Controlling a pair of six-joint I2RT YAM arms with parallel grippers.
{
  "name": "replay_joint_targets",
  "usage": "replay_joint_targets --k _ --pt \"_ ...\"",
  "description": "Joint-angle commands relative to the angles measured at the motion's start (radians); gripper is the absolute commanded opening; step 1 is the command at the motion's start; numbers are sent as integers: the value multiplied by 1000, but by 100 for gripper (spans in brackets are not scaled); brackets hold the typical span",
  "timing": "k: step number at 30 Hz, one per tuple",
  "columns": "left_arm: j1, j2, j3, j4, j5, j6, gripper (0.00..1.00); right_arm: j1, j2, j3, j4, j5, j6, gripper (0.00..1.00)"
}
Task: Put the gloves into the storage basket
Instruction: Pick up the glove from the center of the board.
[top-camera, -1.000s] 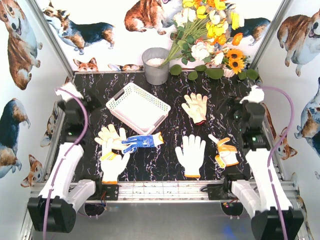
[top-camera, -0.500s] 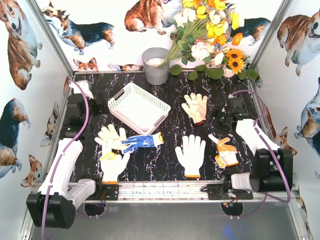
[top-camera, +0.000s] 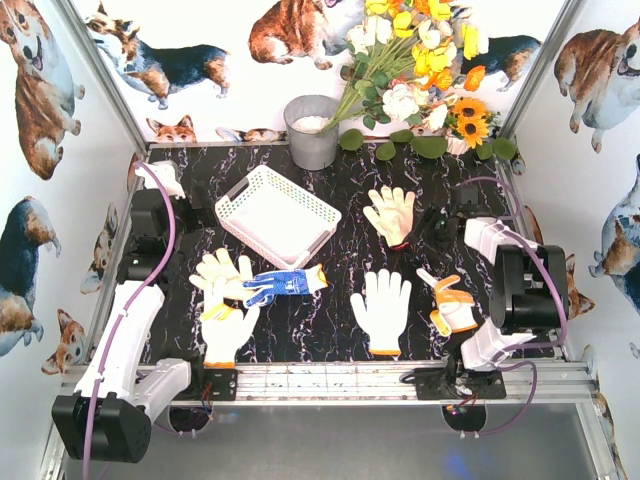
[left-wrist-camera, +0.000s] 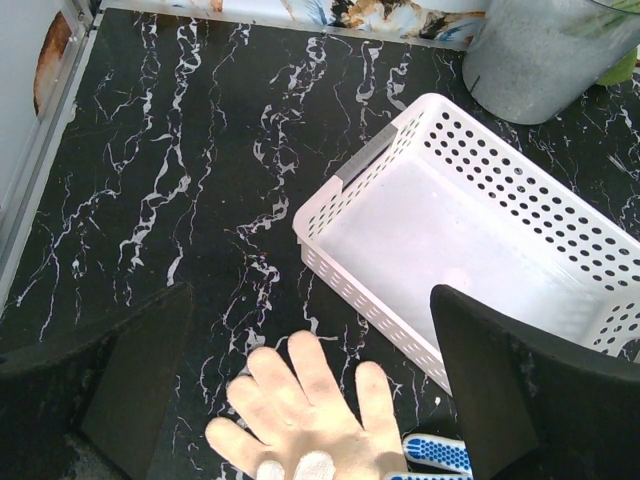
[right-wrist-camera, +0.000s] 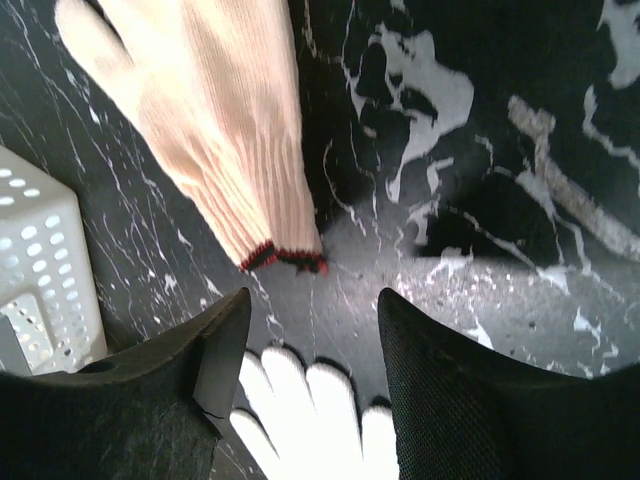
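The white lattice storage basket (top-camera: 278, 215) lies at the back left, with nothing in it in the left wrist view (left-wrist-camera: 345, 180). Several gloves lie flat on the black marble table: a cream red-cuffed one (top-camera: 391, 215), a white one (top-camera: 382, 310), an orange-patched one (top-camera: 452, 303), and a left cluster with a blue-dotted glove (top-camera: 285, 283). My right gripper (right-wrist-camera: 315, 330) is open low over the bare table, between the red cuff (right-wrist-camera: 280, 258) and the white glove's fingertips (right-wrist-camera: 310, 410). My left gripper (left-wrist-camera: 310, 385) is wide open above a cream glove (left-wrist-camera: 300, 425), holding nothing.
A grey metal bucket (top-camera: 312, 130) stands behind the basket, with a flower bouquet (top-camera: 420, 70) leaning at the back right. Side walls close in the table on both sides. A metal rail (top-camera: 330, 380) runs along the near edge between the arm bases.
My right arm has swung in from the right edge towards the red-cuffed glove, and its jaws have narrowed. The left arm shifted slightly right early on. The gloves have not moved.
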Motion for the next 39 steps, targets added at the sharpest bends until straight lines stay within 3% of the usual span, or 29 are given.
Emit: replay_joint_targets --k 1,19,20,23,25,31,39 --pt "-3 -17 -1 6 2 6 100 -14 30 73 82 -15 23 55" --pt "-1 -5 4 -6 -3 10 100 -18 147 89 164 -109 75 40" --pt "-2 -4 5 -7 -3 10 100 -18 146 90 166 -116 77 38" --pt "-2 -4 5 -8 -3 9 100 -18 136 90 166 -139 81 18" --pt "-1 -4 4 -6 -3 8 100 -18 117 82 166 -152 86 9" --pt "-2 5 -10 25 18 18 100 -18 -9 44 119 -207 109 2" --pt "-1 51 -40 82 97 29 100 -8 -274 27 -40 -292 181 0"
